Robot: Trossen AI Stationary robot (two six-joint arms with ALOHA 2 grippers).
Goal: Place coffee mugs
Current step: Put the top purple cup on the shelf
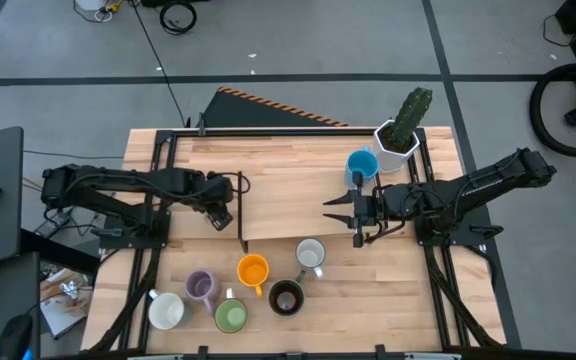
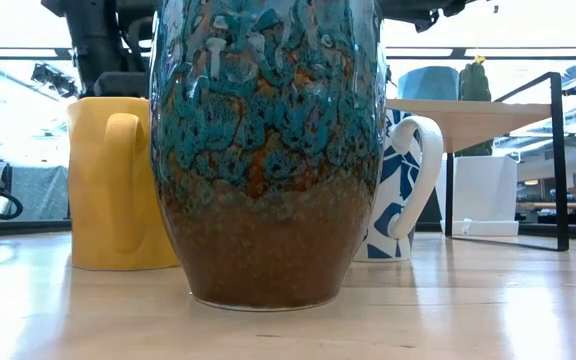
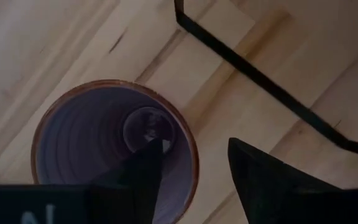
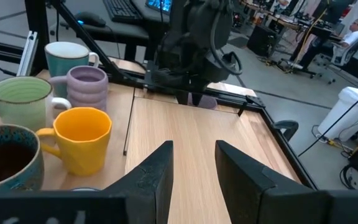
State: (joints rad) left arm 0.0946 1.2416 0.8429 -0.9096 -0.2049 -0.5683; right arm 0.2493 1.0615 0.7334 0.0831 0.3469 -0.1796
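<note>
While the left gripper [image 3: 191, 171] straddles the rim of a lavender mug [image 3: 114, 146] at the raised board's left edge, one finger inside and one outside, jaws spread, I cannot confirm a pinch. I see the right gripper [image 1: 351, 213] with jaws spread and empty, near the blue mug [image 1: 362, 164]. Six mugs [image 1: 253, 270] cluster on the front desk [image 1: 388, 310]. Glazed ceramic appears stiff, slippery, breakable; I grasp the wall at the rim.
</note>
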